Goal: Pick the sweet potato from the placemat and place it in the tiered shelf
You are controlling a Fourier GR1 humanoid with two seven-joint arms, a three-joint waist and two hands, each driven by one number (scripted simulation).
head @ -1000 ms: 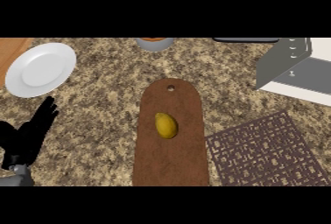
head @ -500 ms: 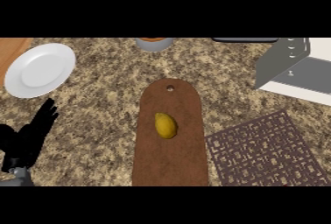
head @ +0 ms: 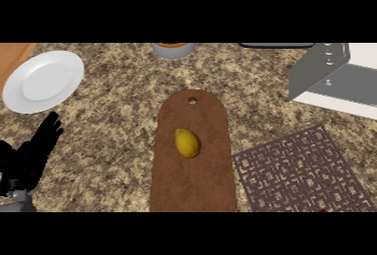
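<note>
Head view is looking steeply down on a speckled brown granite counter (head: 110,129). The lemon, yellow and oval, is lying lengthwise near the middle of a long brown board (head: 193,179) with a rounded far end and a small hole there. The task's placemat, a dark woven mat (head: 302,172), is lying tilted just to the right of this board, its left corner close to the board's edge. Far right, the grey and white tiered shelf (head: 331,74) is standing well apart from the lemon. A white plate (head: 44,81) is resting at the far left, beside a strip of wooden surface (head: 13,55) in the corner. At the far edge a grey cup with an orange inside (head: 174,49) is sitting, and a dark flat object (head: 276,45) is showing further right.

The left hand (head: 33,154) is resting at the near left edge, black fingers straight and pointing away, close together, holding nothing. The lemon is lying well to its right, untouched. The right hand is showing nowhere.
</note>
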